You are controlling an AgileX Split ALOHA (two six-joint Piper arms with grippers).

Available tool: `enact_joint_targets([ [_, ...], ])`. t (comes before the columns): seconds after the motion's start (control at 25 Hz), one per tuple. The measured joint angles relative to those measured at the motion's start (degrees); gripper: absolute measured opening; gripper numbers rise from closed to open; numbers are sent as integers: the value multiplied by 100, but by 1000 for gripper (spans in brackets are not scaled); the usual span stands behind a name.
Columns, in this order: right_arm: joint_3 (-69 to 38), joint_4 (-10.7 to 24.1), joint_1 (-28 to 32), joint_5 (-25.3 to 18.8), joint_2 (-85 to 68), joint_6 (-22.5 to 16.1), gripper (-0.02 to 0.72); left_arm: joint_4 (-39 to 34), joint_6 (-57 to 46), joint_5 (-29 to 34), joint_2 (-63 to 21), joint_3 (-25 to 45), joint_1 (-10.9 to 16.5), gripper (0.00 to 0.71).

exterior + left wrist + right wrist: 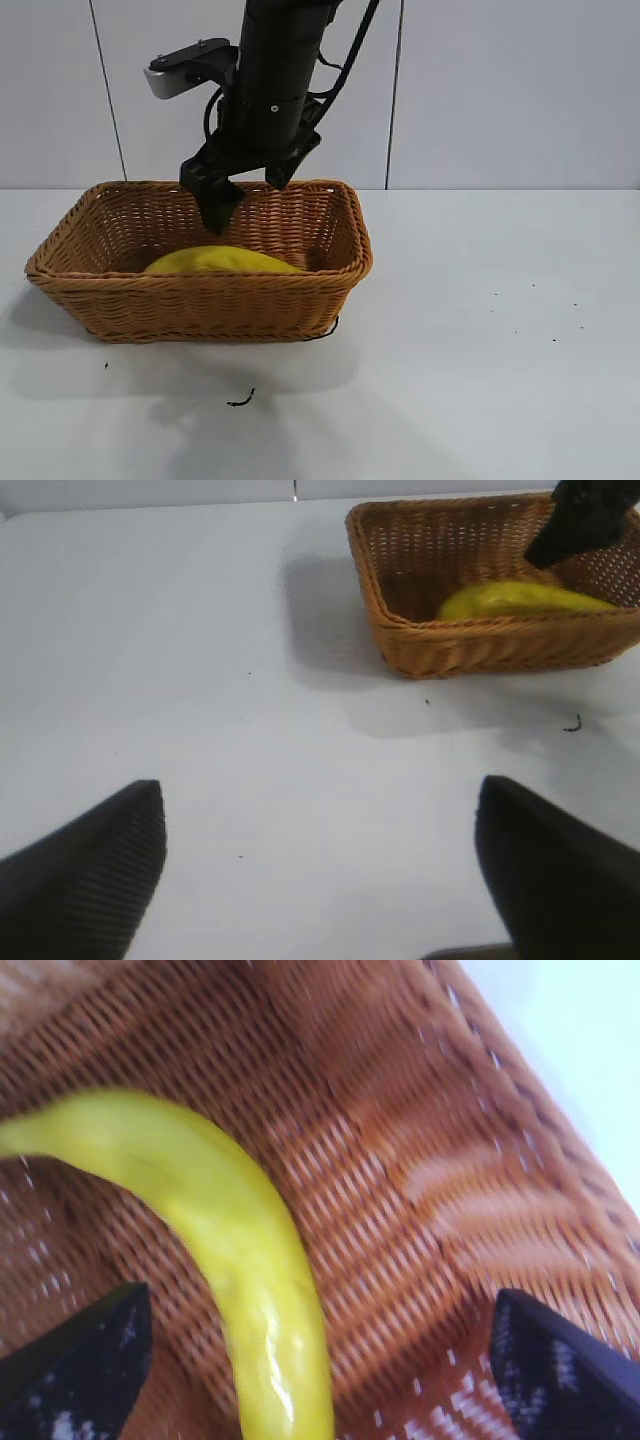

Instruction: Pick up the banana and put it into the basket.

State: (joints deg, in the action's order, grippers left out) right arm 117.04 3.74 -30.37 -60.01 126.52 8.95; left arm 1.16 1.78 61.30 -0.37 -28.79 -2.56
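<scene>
From the exterior view, the right gripper (245,190) is hanging over the basket (200,300), pointing steeply down, with its dark fingers spread apart and nothing between them. The lower fingertip (218,215) is dipping just inside the rim, near the back wall. The banana (222,261) is lying below that fingertip on the basket floor, apart from it, with only its yellow back showing above the front rim. The basket is sitting on the white table (500,330), and a small dark scrap (240,401) is lying on the table in front of the basket.

In the left wrist view, the left gripper (320,865) is sitting low over the bare table (200,660), well apart from the basket (480,650), its two fingers standing wide apart and empty. Far beyond them the banana (520,600) is resting inside the basket, with the right gripper's finger (585,520) hanging just above it.

In the right wrist view, the right gripper (320,1360) is looking straight down into the basket (420,1160). The banana (230,1250) is lying on the woven floor, curving between the two spread fingers (80,1370) and touching neither.
</scene>
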Motion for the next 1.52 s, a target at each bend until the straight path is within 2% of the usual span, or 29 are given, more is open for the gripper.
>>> enact_joint_targets([
  [0.24,4,-5,1051,-55,-302,-380,635,0,0,0,0,0,0,635],
  [0.56,4,-13,2708,-417,-306,-420,635,0,0,0,0,0,0,635],
  [0.76,4,-450,3590,-865,-306,-375,635,0,0,0,0,0,0,635],
  [0.88,-85,-623,3848,-903,-329,-320,635,0,0,0,0,0,0,635],
  [1.04,-481,-662,3932,-908,-478,-263,635,0,0,0,0,0,0,635],
  [1.28,-1939,-820,3936,-943,-1289,-53,635,0,0,0,0,0,0,635],
  [1.52,-3964,-1002,3936,-961,-2832,19,635,0,0,0,0,0,0,635],
])
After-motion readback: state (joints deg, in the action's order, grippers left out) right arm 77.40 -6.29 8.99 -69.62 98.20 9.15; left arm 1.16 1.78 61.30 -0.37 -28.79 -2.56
